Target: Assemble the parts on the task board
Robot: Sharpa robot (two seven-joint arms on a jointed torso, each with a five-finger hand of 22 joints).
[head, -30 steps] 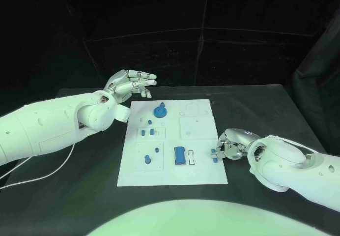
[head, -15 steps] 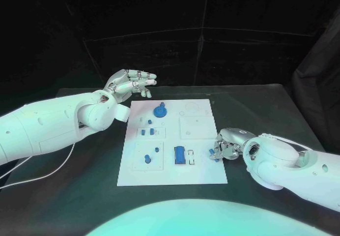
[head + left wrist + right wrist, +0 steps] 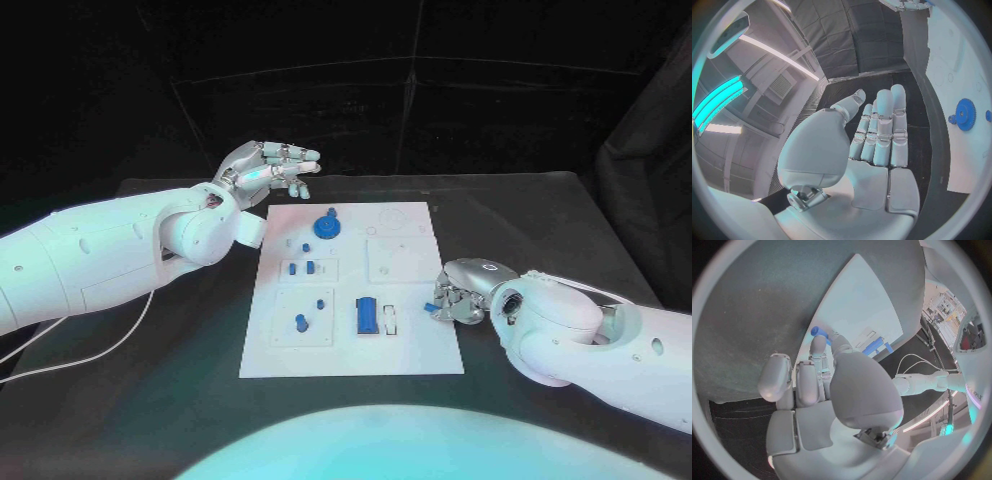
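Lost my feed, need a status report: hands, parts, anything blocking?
Left hand open, raised beyond the task board. Right hand at the board's right edge, pinching a small blue part. Blue gear on the board. Nothing blocking.

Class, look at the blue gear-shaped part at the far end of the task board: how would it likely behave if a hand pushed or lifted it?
The blue gear looks moulded and stiff, so it probably keeps its shape. Lying flat on the task board, it likely slides rather than rolls. Its toothed rim may aid grip.

One task board point(image 3: 355, 340); one blue gear point(image 3: 327, 227); one blue rectangular block point(image 3: 366, 316); two hands, left point(image 3: 270, 170) and right point(image 3: 456, 297).
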